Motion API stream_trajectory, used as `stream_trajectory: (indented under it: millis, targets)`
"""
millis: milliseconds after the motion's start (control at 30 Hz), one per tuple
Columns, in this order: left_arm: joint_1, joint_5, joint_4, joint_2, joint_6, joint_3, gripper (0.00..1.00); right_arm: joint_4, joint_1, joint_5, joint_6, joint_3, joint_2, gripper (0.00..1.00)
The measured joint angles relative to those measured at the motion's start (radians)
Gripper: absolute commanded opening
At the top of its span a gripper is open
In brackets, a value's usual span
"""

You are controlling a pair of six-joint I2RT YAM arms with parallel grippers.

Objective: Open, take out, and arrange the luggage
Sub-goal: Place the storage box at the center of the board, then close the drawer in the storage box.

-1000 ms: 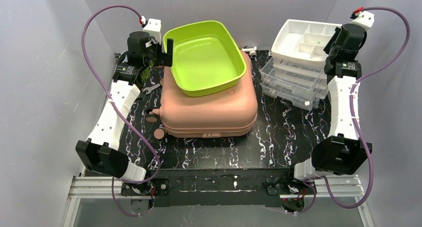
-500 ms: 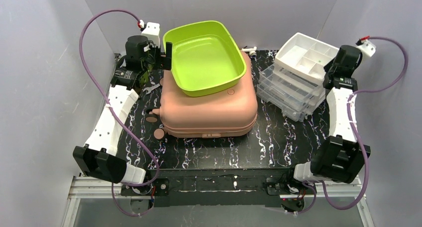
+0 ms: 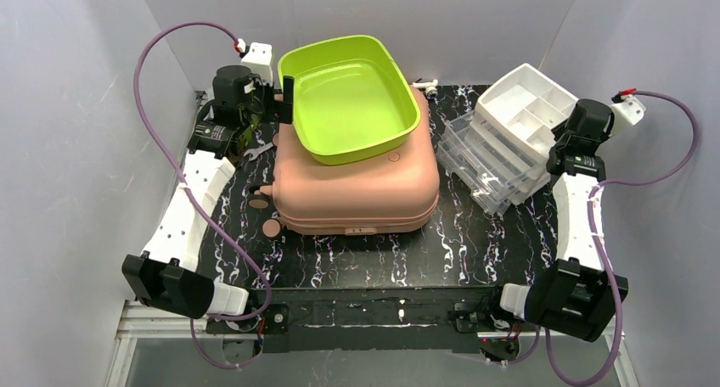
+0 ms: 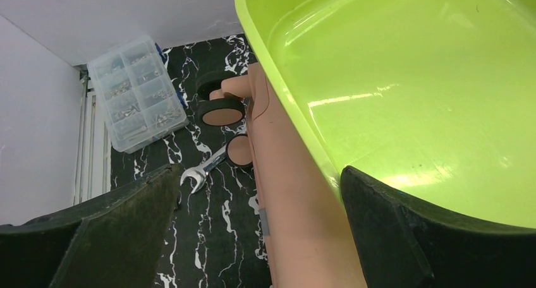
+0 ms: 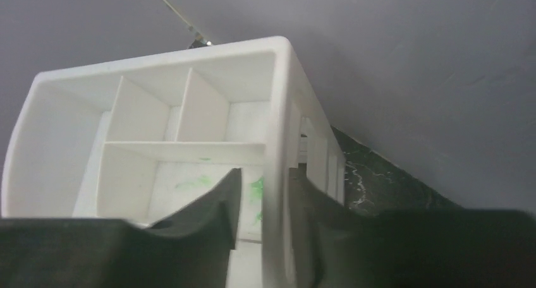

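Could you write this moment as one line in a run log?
luggage: closed, green tray on top | left gripper: open, at tray rim | right gripper: astride white organizer wall, grip unclear

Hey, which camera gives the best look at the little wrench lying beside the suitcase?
The left wrist view: the wrench lies on the table, open end clear, far end partly hidden by a suitcase wheel. The top external view shows only a tiny pale sliver of it. The right wrist view misses it.

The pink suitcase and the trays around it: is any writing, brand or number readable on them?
No readable text in any view.
On the suitcase, the round badge on the lid is too small to read.
The lime-green tray and white organizer show no markings.
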Motion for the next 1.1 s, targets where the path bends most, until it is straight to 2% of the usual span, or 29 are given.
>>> stream_trajectory:
  millis: [67, 200, 333, 433, 500, 533, 567, 600, 667, 733, 900, 1033, 1100]
  targets:
    - [0.0, 0.004, 0.0, -0.007, -0.001, -0.006, 0.98, 0.001, 0.0, -0.002, -0.006, -0.012, -0.02, 0.7]
    - [0.0, 0.008, 0.003, -0.026, -0.001, -0.02, 0.98, -0.005, -0.001, -0.04, -0.065, -0.014, -0.079, 0.89]
    - [0.001, 0.013, 0.0, -0.047, 0.003, -0.029, 0.98, -0.06, -0.001, -0.127, -0.189, 0.04, -0.143, 0.93]
    - [0.001, 0.028, -0.043, -0.051, 0.003, -0.014, 0.98, -0.109, -0.001, -0.291, -0.314, 0.132, -0.161, 0.92]
    - [0.001, 0.049, -0.122, -0.05, 0.003, 0.055, 0.98, -0.17, 0.0, -0.543, -0.438, 0.259, -0.144, 0.88]
    - [0.001, 0.053, -0.133, -0.05, 0.004, 0.075, 0.98, -0.183, 0.0, -0.608, -0.469, 0.28, -0.131, 0.8]
    - [0.001, 0.058, -0.156, -0.05, 0.011, 0.096, 0.98, -0.212, 0.003, -0.744, -0.528, 0.293, -0.113, 0.7]
    - [0.001, 0.06, -0.163, -0.051, 0.015, 0.1, 0.98, -0.246, 0.014, -0.845, -0.567, 0.288, -0.105, 0.65]
    - [0.001, 0.069, -0.204, -0.051, 0.031, 0.1, 0.98, -0.29, 0.087, -0.998, -0.635, 0.23, -0.118, 0.6]
    - [0.001, 0.075, -0.219, -0.053, 0.039, 0.1, 0.98, -0.312, 0.182, -1.015, -0.668, 0.201, -0.127, 0.57]
    - [0.001, 0.082, -0.267, -0.091, 0.069, 0.089, 0.98, -0.371, 0.504, -0.937, -0.75, 0.104, -0.124, 0.44]
    - [0.001, 0.074, -0.285, -0.165, 0.096, 0.05, 0.98, -0.406, 0.59, -0.831, -0.774, 0.049, -0.103, 0.27]
    - [0.001, 0.066, -0.286, -0.195, 0.104, 0.033, 0.98, -0.405, 0.615, -0.756, -0.776, 0.027, -0.092, 0.22]
